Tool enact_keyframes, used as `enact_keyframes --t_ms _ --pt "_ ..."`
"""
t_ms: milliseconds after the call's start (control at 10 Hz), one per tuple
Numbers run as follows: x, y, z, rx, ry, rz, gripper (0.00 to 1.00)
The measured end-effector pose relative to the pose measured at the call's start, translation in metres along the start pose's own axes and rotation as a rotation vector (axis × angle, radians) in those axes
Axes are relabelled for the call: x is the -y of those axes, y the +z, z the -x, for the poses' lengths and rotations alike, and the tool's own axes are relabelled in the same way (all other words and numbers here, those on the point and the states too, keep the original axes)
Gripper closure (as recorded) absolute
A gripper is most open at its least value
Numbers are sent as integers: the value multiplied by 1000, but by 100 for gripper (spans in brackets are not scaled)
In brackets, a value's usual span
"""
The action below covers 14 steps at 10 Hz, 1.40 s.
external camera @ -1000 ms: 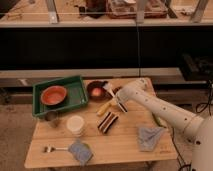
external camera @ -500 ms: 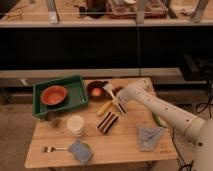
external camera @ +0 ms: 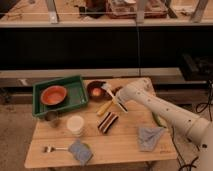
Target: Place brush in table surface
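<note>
The gripper (external camera: 118,96) has closed on something hidden beneath it, above the back middle of the table surface (external camera: 120,146), beside a dark bowl (external camera: 94,92). The gripper is slim and tilted, with a white end up-left and a pale part ending in black down-right.

White tubular arm (external camera: 167,114), rounded joints, claw (external camera: 118,96) over table surface (external camera: 125,146)

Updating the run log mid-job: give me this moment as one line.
gripper: over table centre, closed on a hidden thing | brush: not clearly visible, contact with table unclear | table surface: placement unconfirmed
</note>
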Motion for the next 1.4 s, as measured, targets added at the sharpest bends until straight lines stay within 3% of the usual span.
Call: enact_keyframes --t_ms 200,500,1000,1200,1400 --pt "9 -13 -11 -22 -24 5 91" --pt "22 -50 -31 -67 -88 17 91" --pt "28 -121 -23 -106 -82 -8 91" --pt "27 -126 -21 -90 -59 -17 91" --pt "15 -117 0 -51 56 0 91"
